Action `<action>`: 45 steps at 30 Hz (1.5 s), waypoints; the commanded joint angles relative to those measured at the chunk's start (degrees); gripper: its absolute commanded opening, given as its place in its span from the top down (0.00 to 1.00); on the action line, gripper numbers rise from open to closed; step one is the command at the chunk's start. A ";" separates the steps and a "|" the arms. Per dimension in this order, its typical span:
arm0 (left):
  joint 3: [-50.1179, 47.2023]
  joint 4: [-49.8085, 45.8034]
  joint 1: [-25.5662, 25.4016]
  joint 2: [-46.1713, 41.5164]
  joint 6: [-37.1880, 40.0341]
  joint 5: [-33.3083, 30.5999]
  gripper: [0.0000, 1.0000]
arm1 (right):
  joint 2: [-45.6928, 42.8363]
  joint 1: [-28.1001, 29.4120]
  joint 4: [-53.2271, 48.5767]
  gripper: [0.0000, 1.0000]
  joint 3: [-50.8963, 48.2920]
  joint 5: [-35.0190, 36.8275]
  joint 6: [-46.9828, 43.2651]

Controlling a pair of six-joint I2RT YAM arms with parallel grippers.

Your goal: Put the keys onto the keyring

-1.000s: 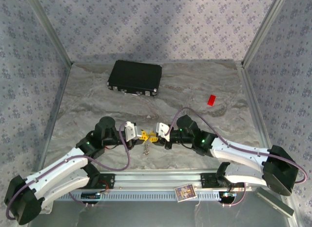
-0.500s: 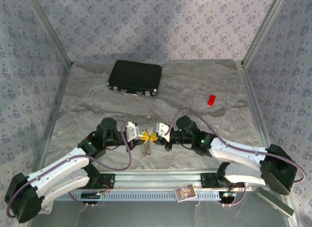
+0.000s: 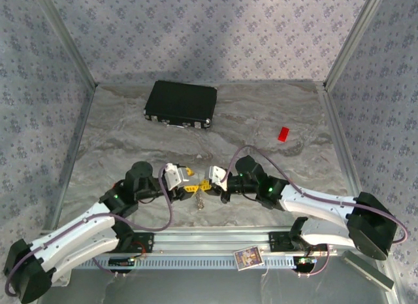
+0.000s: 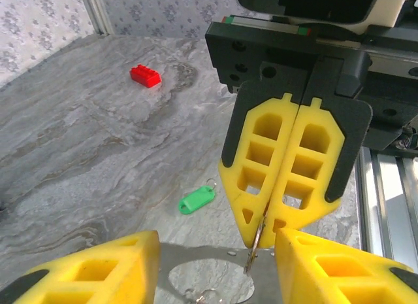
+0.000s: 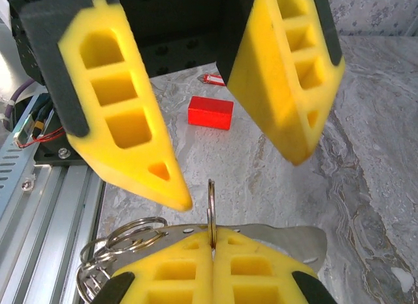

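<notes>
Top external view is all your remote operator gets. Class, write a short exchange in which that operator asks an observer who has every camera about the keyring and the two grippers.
Operator: From above, the fingertips run together. Is the right gripper closed on the keyring?
Observer: Yes. The right wrist view shows its fingers shut, with the keyring pinched upright and edge-on between them.
Operator: And the left gripper?
Observer: It is open. Its fingers stand apart with the edge of the ring between them, facing the tips of the right gripper.
</notes>
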 commanded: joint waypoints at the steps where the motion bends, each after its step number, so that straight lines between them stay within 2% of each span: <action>1: 0.55 -3.91 -0.42 -1.73 1.68 -2.08 0.49 | 0.60 -0.08 1.95 1.00 1.05 -1.04 -0.84; 4: 1.24 -5.68 -0.43 -0.83 2.58 -1.18 0.50 | 0.78 -0.06 1.65 1.00 1.13 -0.91 -0.76; 10: 2.11 -8.17 -0.55 1.16 3.66 1.53 0.63 | 0.78 0.05 1.29 1.00 1.01 -0.81 -0.76; 20: 1.43 -3.41 -0.57 1.34 2.87 3.33 0.75 | 1.37 0.59 0.81 1.00 1.74 -1.18 -1.15; 25: 1.24 -1.92 -0.53 1.56 2.25 4.27 0.77 | 1.74 0.85 0.43 1.00 2.37 -1.43 -1.41; 27: 1.09 -1.54 -0.56 1.90 2.12 4.62 0.81 | 1.83 0.99 0.42 1.00 2.52 -1.53 -1.46; 31: 1.41 -1.76 -0.57 2.50 2.41 5.08 0.97 | 1.96 1.19 0.33 1.00 2.72 -1.62 -1.46; 34: 1.82 -2.17 -0.55 2.32 2.61 4.71 1.00 | 1.74 1.27 -0.89 1.00 2.91 -0.53 -2.03; 37: 3.01 -3.85 -0.66 2.17 3.17 3.27 1.00 | 0.43 1.33 -4.63 0.76 3.46 2.41 -4.01; 38: 3.63 -4.77 -0.66 2.31 3.38 2.61 1.00 | -0.03 1.33 -6.78 0.73 3.99 3.80 -5.07; 45: 8.98 -14.88 -1.04 5.08 8.59 -0.71 1.00 | -1.20 2.31 -20.07 0.72 9.38 9.68 -10.68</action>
